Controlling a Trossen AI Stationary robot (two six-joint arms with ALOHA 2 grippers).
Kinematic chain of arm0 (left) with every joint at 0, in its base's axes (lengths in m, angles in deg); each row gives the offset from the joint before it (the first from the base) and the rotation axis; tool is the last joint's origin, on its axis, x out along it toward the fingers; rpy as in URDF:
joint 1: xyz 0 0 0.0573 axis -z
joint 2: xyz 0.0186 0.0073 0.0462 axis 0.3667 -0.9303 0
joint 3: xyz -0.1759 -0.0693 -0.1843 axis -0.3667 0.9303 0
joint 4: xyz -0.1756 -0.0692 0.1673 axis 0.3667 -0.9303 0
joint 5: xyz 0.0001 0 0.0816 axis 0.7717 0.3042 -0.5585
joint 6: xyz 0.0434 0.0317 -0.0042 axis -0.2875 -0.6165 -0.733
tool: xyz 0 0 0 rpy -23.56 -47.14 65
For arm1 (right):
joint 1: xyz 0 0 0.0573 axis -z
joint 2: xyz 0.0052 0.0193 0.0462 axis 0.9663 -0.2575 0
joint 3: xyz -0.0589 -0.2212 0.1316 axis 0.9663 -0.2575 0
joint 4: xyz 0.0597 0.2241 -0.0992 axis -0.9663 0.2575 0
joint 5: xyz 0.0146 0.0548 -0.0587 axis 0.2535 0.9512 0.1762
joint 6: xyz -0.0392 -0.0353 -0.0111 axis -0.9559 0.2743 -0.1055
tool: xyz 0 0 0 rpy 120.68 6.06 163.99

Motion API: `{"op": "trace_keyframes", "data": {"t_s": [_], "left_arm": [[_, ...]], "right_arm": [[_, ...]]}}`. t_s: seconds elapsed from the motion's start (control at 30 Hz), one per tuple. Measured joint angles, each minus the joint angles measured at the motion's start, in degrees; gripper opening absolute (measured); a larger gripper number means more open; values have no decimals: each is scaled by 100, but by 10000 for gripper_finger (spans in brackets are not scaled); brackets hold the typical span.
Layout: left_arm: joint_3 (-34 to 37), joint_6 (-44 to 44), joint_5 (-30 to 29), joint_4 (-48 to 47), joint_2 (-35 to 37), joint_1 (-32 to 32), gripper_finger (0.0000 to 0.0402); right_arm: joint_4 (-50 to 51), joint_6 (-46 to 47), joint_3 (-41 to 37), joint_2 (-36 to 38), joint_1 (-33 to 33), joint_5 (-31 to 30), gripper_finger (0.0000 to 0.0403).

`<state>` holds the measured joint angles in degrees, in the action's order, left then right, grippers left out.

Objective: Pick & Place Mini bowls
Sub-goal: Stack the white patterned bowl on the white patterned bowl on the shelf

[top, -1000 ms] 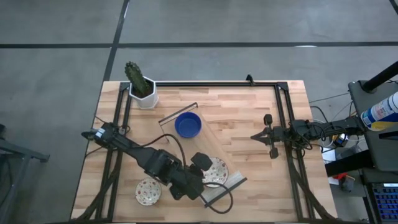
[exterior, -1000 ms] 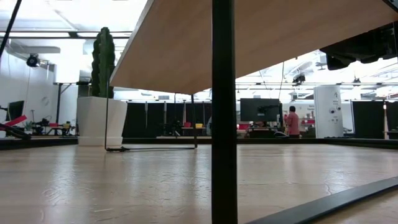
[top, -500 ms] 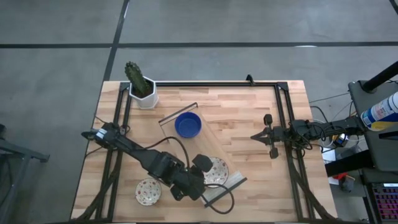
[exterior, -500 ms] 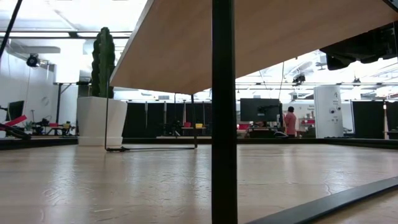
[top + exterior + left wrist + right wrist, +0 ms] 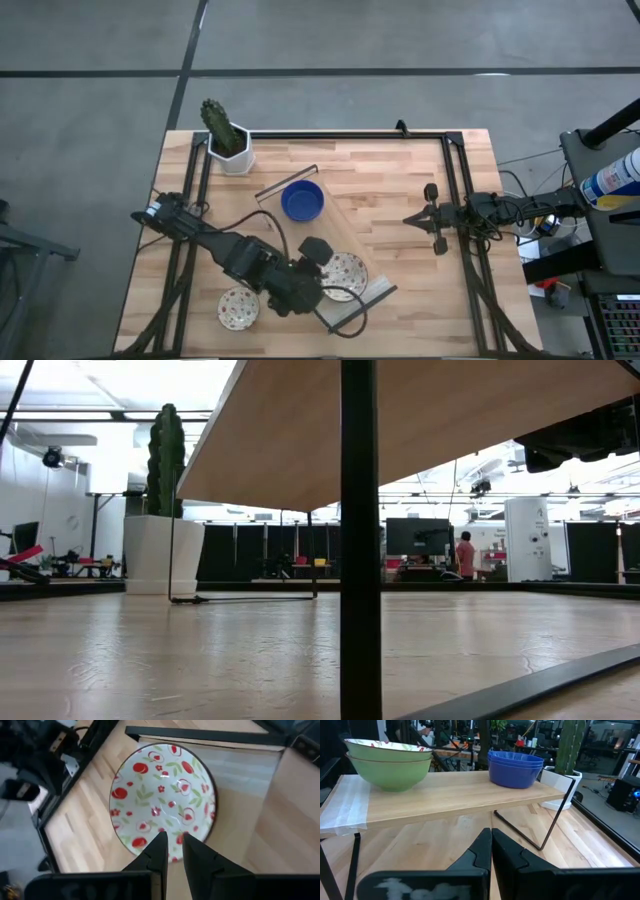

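A cream floral mini bowl (image 5: 347, 275) (image 5: 162, 800) tops a stack of two on the near end of a raised wooden shelf (image 5: 365, 300). In the right wrist view the stack (image 5: 387, 762) shows green outer walls. Stacked blue mini bowls (image 5: 302, 201) (image 5: 516, 767) sit on the shelf's far end. Another floral bowl (image 5: 238, 308) lies on the table, near-left. My left gripper (image 5: 316, 250) (image 5: 172, 840) stands over the stack's left rim, its fingers a narrow gap apart. My right gripper (image 5: 408, 218) (image 5: 491, 837) waits shut at the table's right. My left gripper's fingertips (image 5: 161, 842) stand over the floral bowl's rim (image 5: 172, 861) on the side nearest the wrist, coming from the table's left and slanting down. I cannot tell whether they touch it. The bowl rests upright on the stack.
A white hexagonal pot with a cactus (image 5: 228, 140) (image 5: 160, 550) stands at the far-left corner. A black frame rail (image 5: 350, 134) runs round the table top. The shelf's wire legs (image 5: 555, 820) stand on the table. Bare wood lies between the shelf and the right arm.
My left gripper has shifted a little toward the table's far-left, along the floral stack's left side. The bowls have stayed where they were.
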<state>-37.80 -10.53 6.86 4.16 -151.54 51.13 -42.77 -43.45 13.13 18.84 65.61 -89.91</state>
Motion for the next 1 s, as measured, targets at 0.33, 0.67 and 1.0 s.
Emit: {"op": "trace_keyframes", "data": {"t_s": [0.33,0.67,1.0], "left_arm": [[36,2179,65,-1099,316,384,53],[440,4827,65,-1510,325,1194,53],[1516,6972,67,-1365,323,2033,53]], "right_arm": [[0,0,0,0,1,2,8],[0,0,0,0,-1,1,8],[2,0,0,0,-1,2,8]]}}
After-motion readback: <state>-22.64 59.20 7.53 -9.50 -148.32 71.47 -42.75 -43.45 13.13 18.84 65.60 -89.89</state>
